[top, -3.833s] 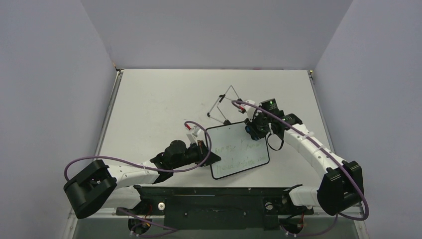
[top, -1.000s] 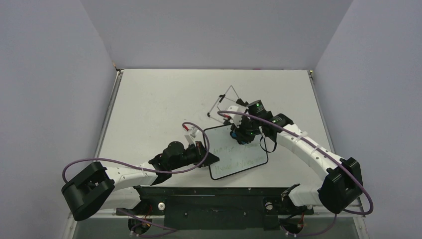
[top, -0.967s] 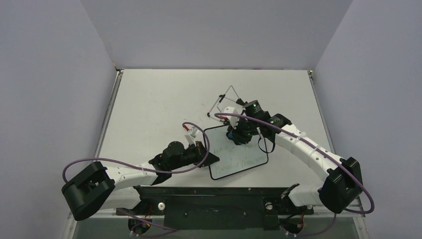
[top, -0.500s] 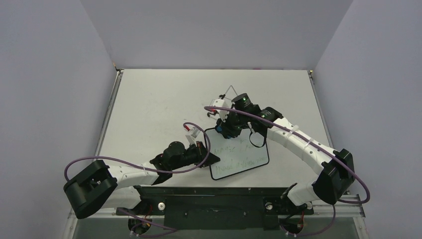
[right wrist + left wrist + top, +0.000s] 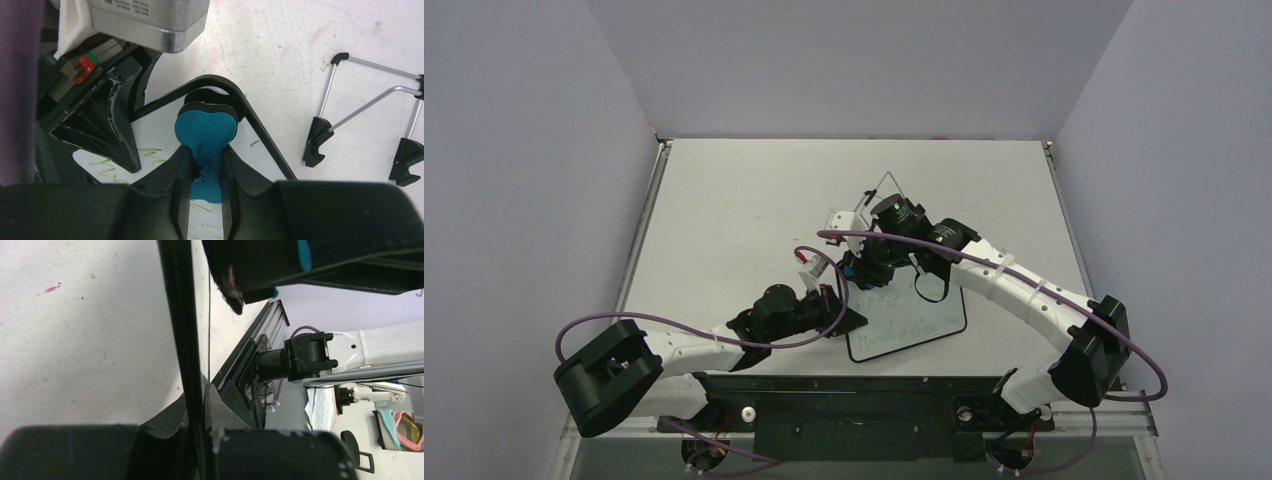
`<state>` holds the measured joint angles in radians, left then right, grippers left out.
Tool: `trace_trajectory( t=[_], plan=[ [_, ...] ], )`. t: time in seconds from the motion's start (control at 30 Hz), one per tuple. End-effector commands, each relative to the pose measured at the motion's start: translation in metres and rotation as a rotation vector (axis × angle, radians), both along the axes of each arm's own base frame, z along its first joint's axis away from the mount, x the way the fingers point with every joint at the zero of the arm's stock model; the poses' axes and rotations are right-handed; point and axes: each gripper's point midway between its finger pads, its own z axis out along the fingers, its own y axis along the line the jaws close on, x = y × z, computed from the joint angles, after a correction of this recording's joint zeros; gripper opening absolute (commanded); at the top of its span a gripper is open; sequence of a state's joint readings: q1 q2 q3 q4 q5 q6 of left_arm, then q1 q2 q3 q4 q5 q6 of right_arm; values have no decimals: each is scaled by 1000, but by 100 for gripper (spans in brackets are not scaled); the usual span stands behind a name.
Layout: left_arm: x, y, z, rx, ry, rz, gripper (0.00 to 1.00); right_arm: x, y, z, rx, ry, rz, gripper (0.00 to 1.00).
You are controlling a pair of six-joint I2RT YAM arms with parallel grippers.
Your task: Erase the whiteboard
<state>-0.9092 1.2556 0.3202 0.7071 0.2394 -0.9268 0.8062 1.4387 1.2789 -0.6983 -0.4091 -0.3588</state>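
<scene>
The whiteboard (image 5: 921,318) is held at a tilt over the table, with green handwriting on it. My left gripper (image 5: 841,313) is shut on its left edge; in the left wrist view the black frame (image 5: 181,330) runs edge-on between the jaws of that gripper (image 5: 200,407). My right gripper (image 5: 865,271) is shut on the blue eraser (image 5: 851,270) and presses it on the board's top left corner. In the right wrist view the eraser (image 5: 205,131) sits between the jaws of that gripper (image 5: 206,156), over the board (image 5: 242,150), close to the left gripper's fingers (image 5: 107,132).
The wire easel stand (image 5: 876,197) with black feet lies just behind the board, partly under the right arm; it also shows in the right wrist view (image 5: 350,107). The table's side walls and the arm bases frame the area.
My right gripper has slid the eraser leftward along the board's upper part, from the top right to the top left corner. The left gripper has kept its hold on the board.
</scene>
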Motion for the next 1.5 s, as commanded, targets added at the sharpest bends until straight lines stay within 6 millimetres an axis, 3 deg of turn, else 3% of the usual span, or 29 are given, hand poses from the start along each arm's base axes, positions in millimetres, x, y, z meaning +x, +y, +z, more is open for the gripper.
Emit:
trace_trajectory(
  t=[0.0, 0.2, 0.4, 0.57, 0.7, 0.83, 0.97, 1.13, 1.23, 1.37, 1.47],
  plan=[
    [7, -16, 62, -175, -154, -23, 0, 20, 4, 15, 7, -71, -69, 0],
    [7, -12, 62, -172, -160, -17, 0, 35, -31, -4, -64, -98, -153, 0],
    [9, -1, 63, -163, -179, 10, 0, 41, -107, -39, -119, -40, -275, 0],
    [8, 1, 62, -167, -180, 7, 0, 62, -172, -60, -138, -10, -483, 0],
    [7, 1, 63, -170, -179, -1, 0, 80, -202, -67, -142, 6, -614, 0],
    [7, 1, 64, -172, -179, 0, 0, 83, -190, -66, -95, 42, -583, 0],
    [7, 2, 64, -170, -181, 4, 0, 85, -174, -48, -30, 6, -560, 0],
    [7, 1, 63, -169, -179, -1, 0, 111, -194, -41, -48, -41, -697, 0],
    [7, 1, 63, -170, -176, -3, 0, 113, -196, -47, -59, -22, -720, 0],
    [6, 2, 62, -171, -178, -1, 0, 99, -183, -53, -41, 34, -628, 0],
    [6, 2, 62, -170, -176, 1, 0, 69, -162, -57, -50, 96, -453, 0]
  ],
)
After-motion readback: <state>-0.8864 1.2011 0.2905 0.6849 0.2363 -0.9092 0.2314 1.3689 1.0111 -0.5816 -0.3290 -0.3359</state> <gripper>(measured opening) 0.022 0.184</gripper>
